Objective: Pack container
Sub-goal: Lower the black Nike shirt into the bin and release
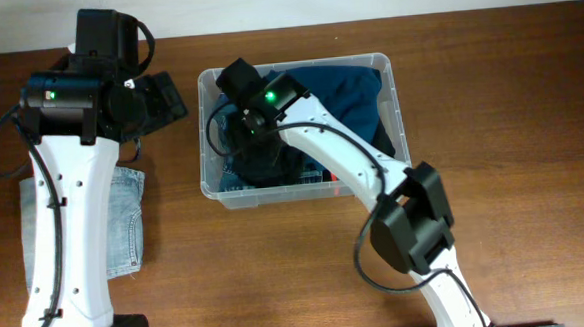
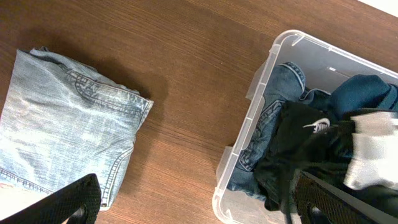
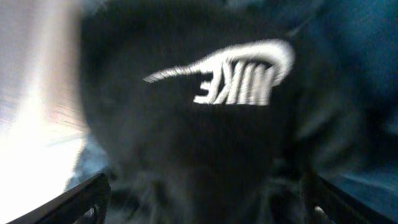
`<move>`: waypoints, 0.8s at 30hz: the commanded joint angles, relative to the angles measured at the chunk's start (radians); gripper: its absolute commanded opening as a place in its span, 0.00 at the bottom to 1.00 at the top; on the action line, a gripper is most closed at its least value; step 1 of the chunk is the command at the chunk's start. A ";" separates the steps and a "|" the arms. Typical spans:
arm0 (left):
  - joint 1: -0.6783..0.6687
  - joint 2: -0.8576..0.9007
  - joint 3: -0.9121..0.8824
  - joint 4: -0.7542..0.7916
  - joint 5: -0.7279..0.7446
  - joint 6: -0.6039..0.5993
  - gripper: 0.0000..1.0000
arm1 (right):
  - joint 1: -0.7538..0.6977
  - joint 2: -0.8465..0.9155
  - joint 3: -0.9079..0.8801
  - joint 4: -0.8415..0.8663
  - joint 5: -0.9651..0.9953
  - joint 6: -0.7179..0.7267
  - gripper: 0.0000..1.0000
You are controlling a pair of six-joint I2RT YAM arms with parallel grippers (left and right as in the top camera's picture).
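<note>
1. Sitting mid-table toward the far edge, the container (image 1: 264, 195) holds a dark blue cloth (image 1: 348, 90), jeans (image 2: 280, 87) and a black garment (image 3: 236, 74) with a white Nike logo.
2. The right pincer (image 3: 217, 202) is down inside the container's left half, close above the black garment. Its fingers are spread wide and released, though the view is blurred.
3. The left pincer (image 2: 205, 202) hovers over the bare table (image 1: 513, 172) just left of the container, apart from its wall, with its fingers wide and empty.
4. Folded light denim (image 2: 62, 124) lies on the table, further left and nearer.
</note>
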 commanded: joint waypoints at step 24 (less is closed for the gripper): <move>0.003 0.004 -0.002 0.000 -0.001 0.010 0.99 | -0.002 -0.139 -0.343 0.265 -0.063 0.015 0.04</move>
